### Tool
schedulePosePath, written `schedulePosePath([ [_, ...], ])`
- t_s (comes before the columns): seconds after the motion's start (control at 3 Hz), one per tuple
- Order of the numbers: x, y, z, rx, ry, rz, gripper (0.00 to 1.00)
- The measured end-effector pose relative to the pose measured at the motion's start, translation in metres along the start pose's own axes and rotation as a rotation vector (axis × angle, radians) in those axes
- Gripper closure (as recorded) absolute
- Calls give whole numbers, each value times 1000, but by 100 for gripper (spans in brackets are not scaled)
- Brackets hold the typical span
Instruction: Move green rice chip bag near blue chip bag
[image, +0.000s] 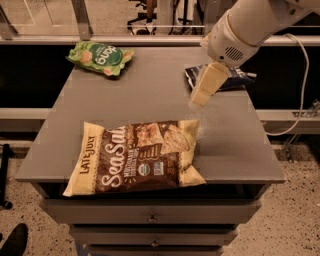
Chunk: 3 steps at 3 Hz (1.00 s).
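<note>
Reaching for the green rice chip bag (101, 57)

The gripper (201, 96) hangs just beyond the Sea Salt bag's (140, 157) far right corner, partly hiding the blue chip bag (240, 76); it is released; the green rice chip bag lies well beyond the Sea Salt bag's left end; the arm should probably cross high, then descend on its middle.

Bulky white rounded arm (250, 25), dark slotted grille (231, 53) just above the cream, blocky gripper (199, 98) over the surface (150, 95); white cable (302, 75) behind, possibly its own.
</note>
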<state>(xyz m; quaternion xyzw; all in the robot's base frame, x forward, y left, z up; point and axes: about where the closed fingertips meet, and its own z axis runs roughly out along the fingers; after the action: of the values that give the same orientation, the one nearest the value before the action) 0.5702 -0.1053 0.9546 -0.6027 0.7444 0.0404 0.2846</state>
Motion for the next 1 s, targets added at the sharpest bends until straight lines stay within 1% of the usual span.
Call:
schedulePosePath([
  [0.33, -12, -4, 11, -2, -29, -16, 0],
  [0.67, -50, -31, 56, -3, -112, -29, 0],
  [1.0, -79, -54, 87, 1, -164, -26, 0],
])
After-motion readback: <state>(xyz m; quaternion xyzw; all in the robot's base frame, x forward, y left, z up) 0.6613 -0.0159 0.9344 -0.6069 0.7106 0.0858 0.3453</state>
